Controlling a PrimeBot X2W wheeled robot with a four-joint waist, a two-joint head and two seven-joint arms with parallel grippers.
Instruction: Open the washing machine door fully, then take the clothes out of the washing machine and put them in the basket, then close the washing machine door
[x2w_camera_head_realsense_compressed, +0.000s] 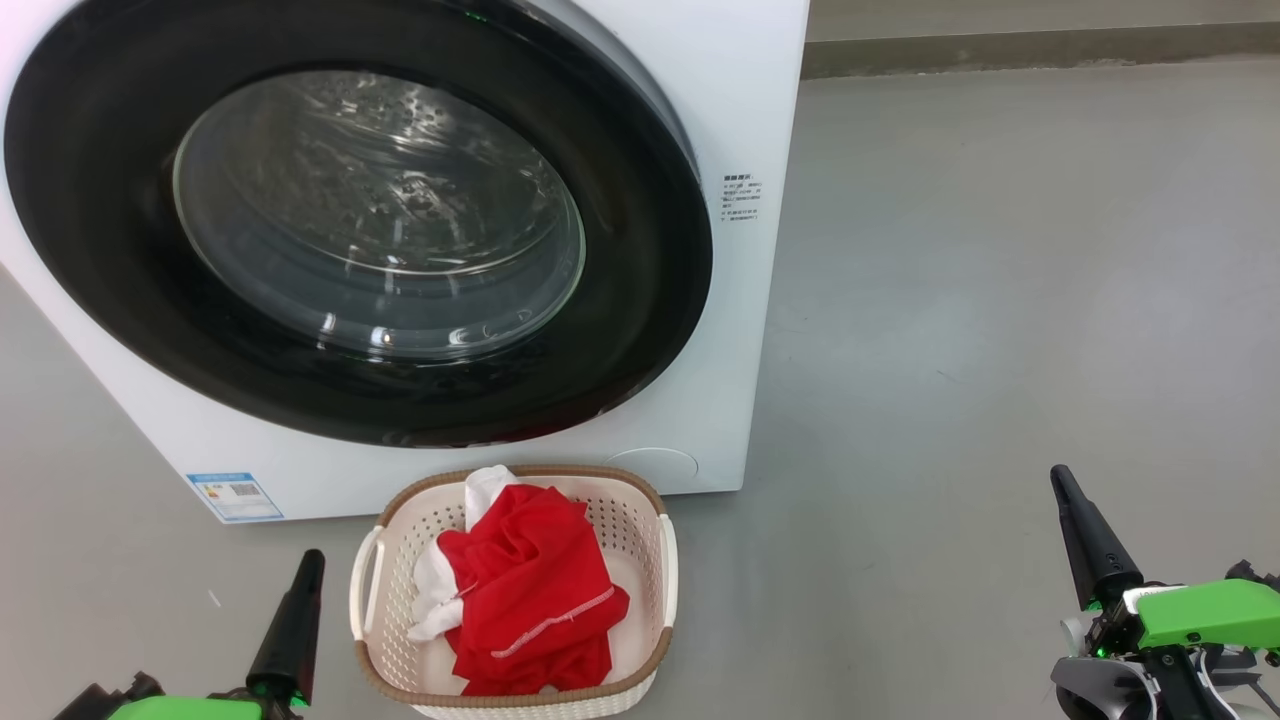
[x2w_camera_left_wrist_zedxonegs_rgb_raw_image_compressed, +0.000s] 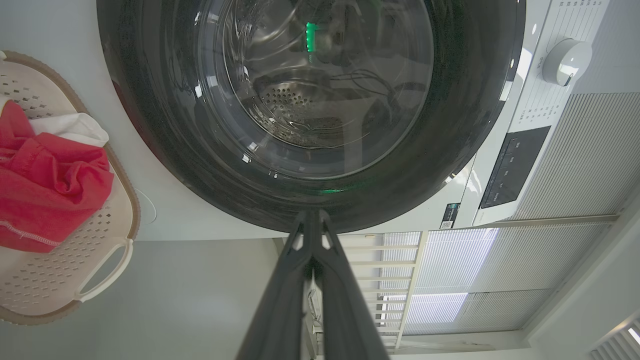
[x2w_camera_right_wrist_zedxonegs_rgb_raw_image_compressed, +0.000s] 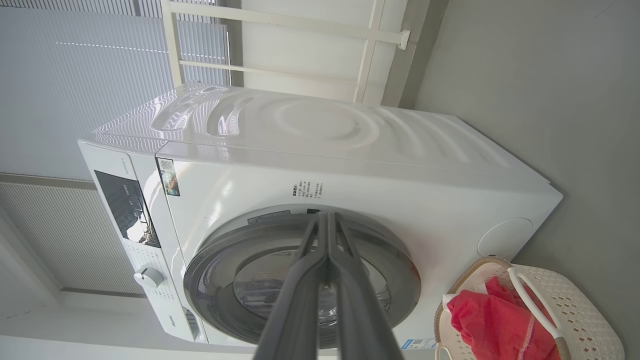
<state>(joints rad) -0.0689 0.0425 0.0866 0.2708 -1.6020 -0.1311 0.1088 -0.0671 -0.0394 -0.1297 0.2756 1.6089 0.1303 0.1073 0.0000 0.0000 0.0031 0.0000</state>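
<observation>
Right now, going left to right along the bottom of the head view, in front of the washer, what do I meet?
left gripper, shut → basket with the clothes in it → bare floor → right gripper, shut

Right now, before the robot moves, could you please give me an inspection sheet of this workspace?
Surface: bare grey floor.
Job's things: washing machine upright; its door looks shut; red and white clothes lie in the basket in front of it.
Clutter: one small white speck on the floor.
Pincers: left pincer and right pincer both shut, holding nothing, touching nothing.
Cables: nothing seen.
Surroundings: pale blinds, white frame.
</observation>
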